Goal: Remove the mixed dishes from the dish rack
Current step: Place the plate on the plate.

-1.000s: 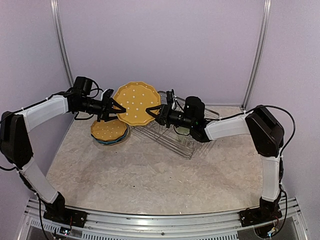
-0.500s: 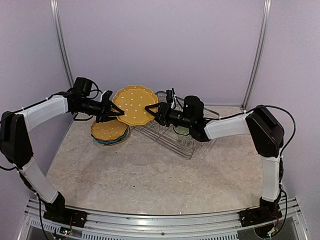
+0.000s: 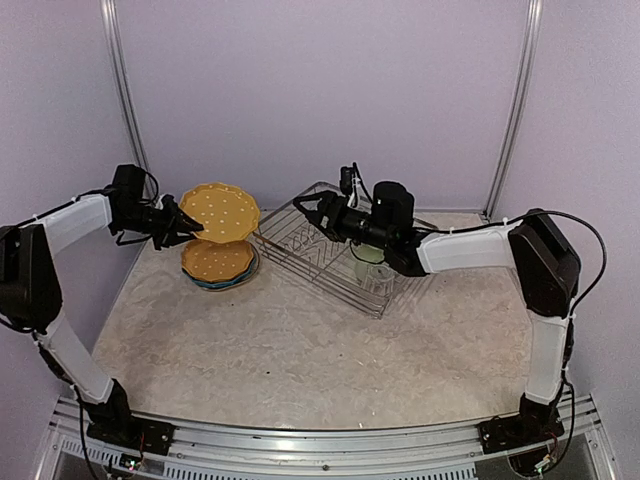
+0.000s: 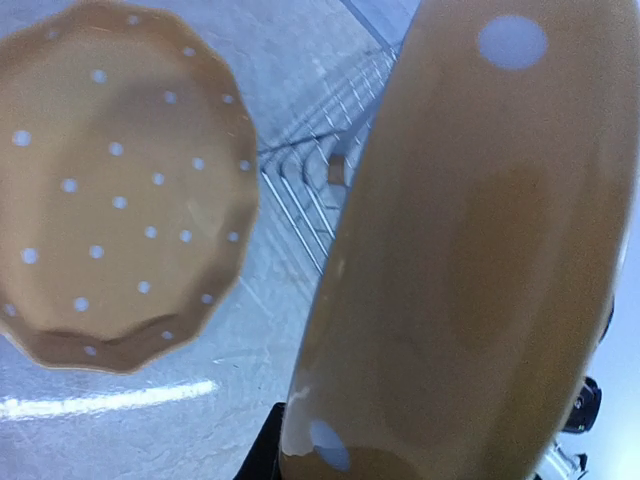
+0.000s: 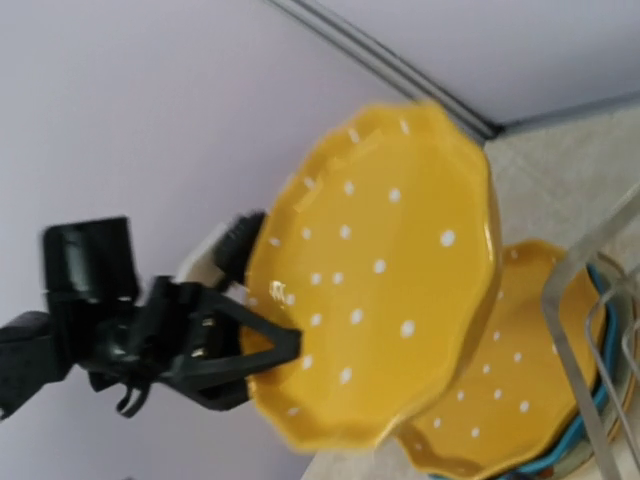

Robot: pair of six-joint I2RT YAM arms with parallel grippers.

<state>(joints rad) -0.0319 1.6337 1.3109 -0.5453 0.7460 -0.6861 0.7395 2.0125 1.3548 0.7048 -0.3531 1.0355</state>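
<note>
An orange scalloped plate (image 3: 222, 212) with white dots hangs tilted above a second orange plate (image 3: 218, 262) that tops a stack on the table. My left gripper (image 3: 190, 228) is shut on the raised plate's left rim. The right wrist view shows that grip: the plate (image 5: 380, 270) is pinched between the left gripper's (image 5: 270, 350) fingers. In the left wrist view the held plate (image 4: 480, 250) fills the right side. My right gripper (image 3: 308, 207) stands open and empty over the dish rack (image 3: 300, 255), apart from the plate. A pale green mug (image 3: 368, 255) sits in the rack, partly hidden by the right arm.
A blue plate's rim (image 5: 560, 450) shows under the stacked orange plate (image 5: 510, 400). The rack's wire edge (image 5: 590, 270) lies just right of the stack. Purple walls and metal corner posts (image 3: 122, 90) close in the back of the table.
The right gripper opened, let go of the orange plate and stayed nearly in place over the rack. The left gripper carried the plate left, over the stack.
</note>
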